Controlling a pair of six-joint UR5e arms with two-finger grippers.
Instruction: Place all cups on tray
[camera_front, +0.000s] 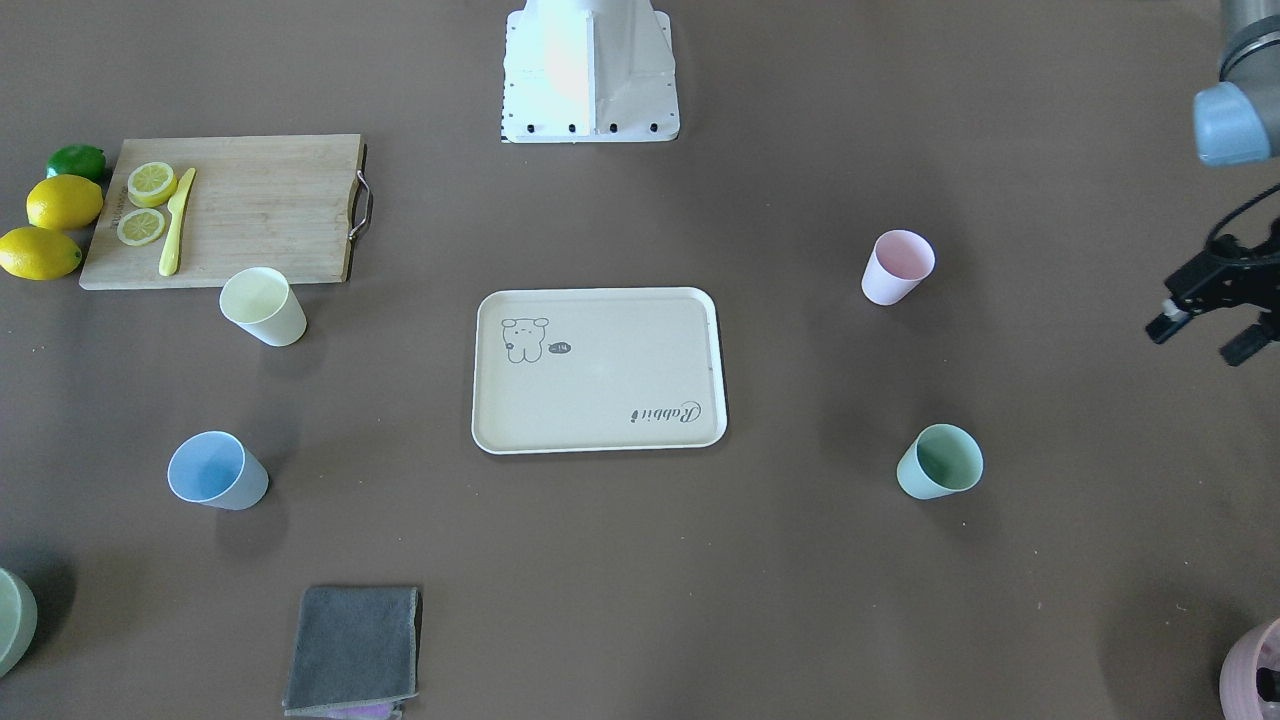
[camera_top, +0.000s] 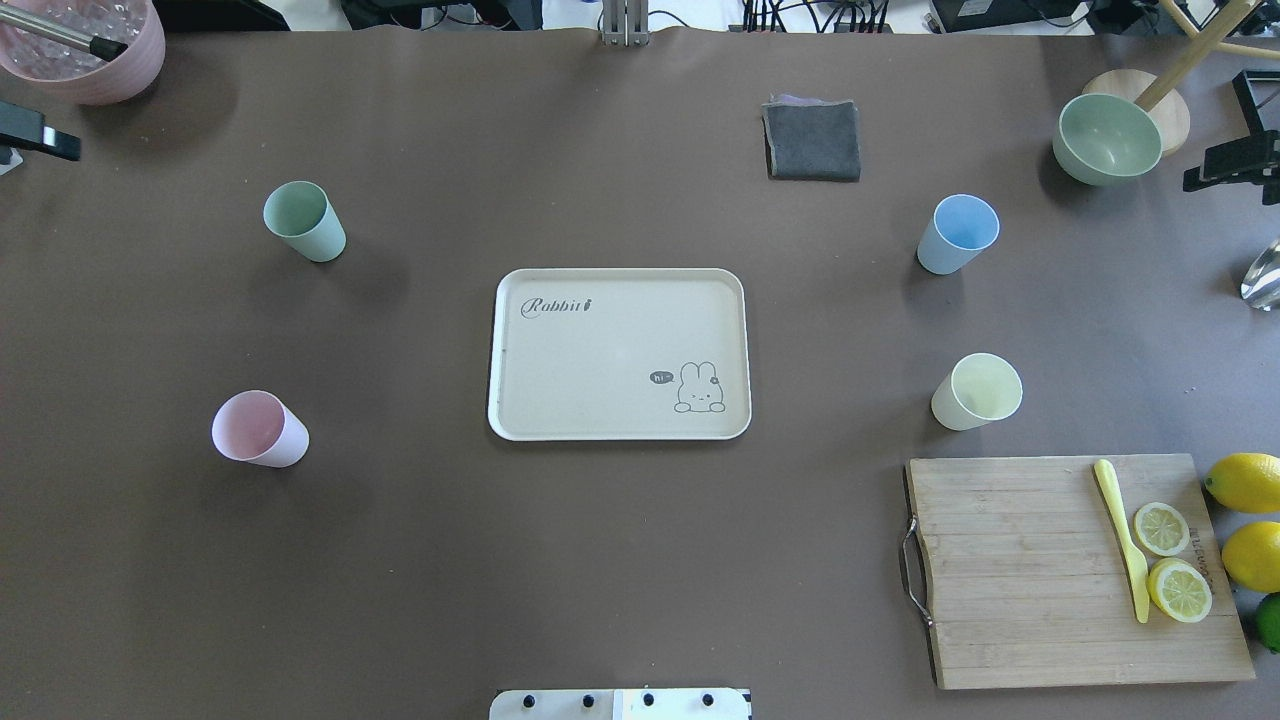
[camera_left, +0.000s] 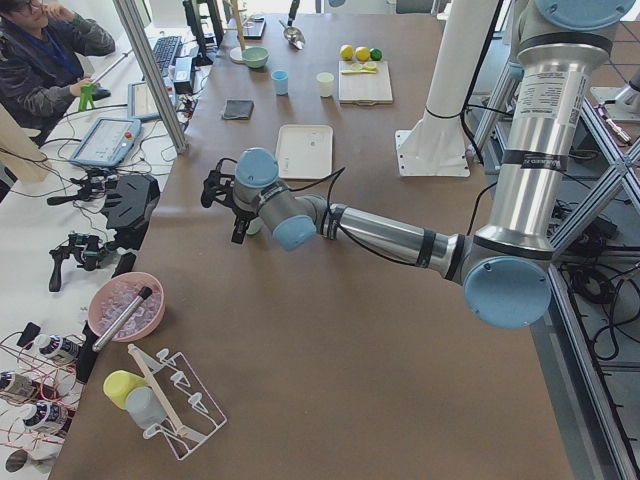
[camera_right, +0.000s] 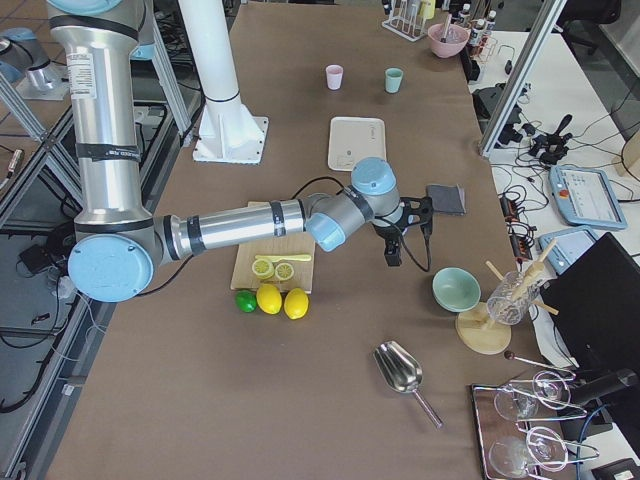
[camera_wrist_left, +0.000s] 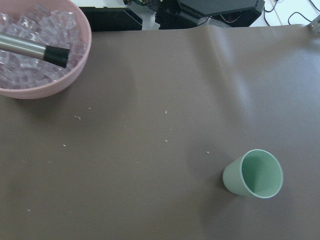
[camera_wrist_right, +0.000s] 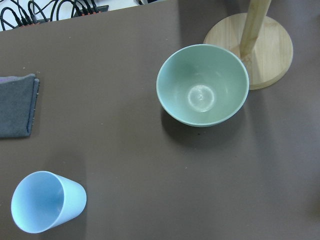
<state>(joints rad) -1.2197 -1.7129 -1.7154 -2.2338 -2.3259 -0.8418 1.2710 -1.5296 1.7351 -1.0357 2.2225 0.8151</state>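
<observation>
Black fingers of the left gripper (camera_front: 1198, 341) are spread wide, with nothing gripped or touched; the right gripper (camera_top: 1228, 165) is wide open too.

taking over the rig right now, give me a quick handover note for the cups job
Left gripper: open, empty, above the table's left end beyond the two left-side cups.
Right gripper: open; holds no cup, up near the green bowl.
Tray: mid-table, nothing on it.
Cups, all upright on the table: mint and pink left of the tray; blue and yellow right of it.
Done: nothing.
Left: all four cups onto the tray.
</observation>
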